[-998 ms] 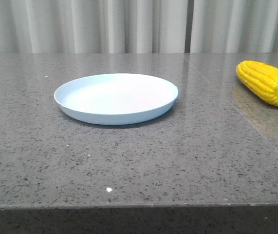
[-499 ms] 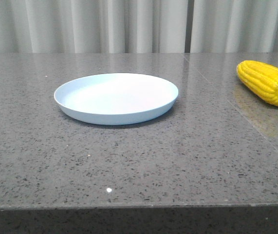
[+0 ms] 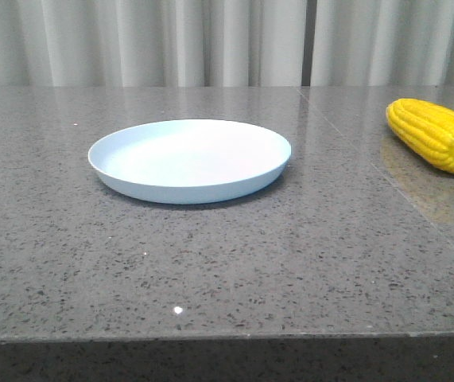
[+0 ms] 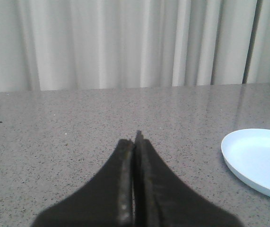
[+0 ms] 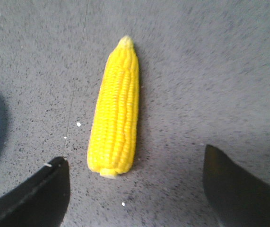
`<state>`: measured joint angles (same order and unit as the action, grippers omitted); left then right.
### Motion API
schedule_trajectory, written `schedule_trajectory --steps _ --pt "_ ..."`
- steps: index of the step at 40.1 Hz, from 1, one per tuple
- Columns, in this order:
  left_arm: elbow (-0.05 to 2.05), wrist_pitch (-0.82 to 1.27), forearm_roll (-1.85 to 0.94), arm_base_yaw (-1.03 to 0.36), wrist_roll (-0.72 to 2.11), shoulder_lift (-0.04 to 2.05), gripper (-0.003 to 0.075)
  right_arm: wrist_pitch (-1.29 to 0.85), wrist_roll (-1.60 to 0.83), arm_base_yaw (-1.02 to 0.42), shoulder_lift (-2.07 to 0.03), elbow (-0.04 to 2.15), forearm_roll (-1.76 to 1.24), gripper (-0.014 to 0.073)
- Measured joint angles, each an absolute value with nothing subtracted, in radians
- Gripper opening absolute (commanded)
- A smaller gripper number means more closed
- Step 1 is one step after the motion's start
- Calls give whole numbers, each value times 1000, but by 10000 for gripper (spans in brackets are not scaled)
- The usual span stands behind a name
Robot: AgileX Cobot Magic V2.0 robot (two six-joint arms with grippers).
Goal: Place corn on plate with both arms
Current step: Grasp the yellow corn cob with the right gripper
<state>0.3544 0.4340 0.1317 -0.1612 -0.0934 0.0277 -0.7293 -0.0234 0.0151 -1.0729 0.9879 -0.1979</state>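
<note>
The yellow corn (image 3: 436, 134) lies on the grey table at the far right, its pale stub end toward the front. The pale blue plate (image 3: 189, 160) sits empty at the table's middle. In the right wrist view the corn (image 5: 117, 123) lies just beyond my right gripper (image 5: 135, 187), which is open wide and empty above the table, the stub end nearest the fingers. My left gripper (image 4: 134, 142) is shut and empty, high over the table, with the plate's edge (image 4: 255, 161) off to one side. Neither gripper shows in the front view.
The speckled grey stone table (image 3: 211, 255) has a front edge near the bottom of the front view. A seam (image 3: 386, 183) runs through the tabletop beside the corn. White curtains (image 3: 211, 40) hang behind the table.
</note>
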Motion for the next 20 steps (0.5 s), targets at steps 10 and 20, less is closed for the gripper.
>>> schedule_trajectory --steps 10,20 --pt "354 434 132 -161 -93 28 -20 -773 -23 -58 -1368 1140 -224 601" --pt "354 434 132 -161 -93 28 -20 -773 -23 -60 -1609 1228 -228 587"
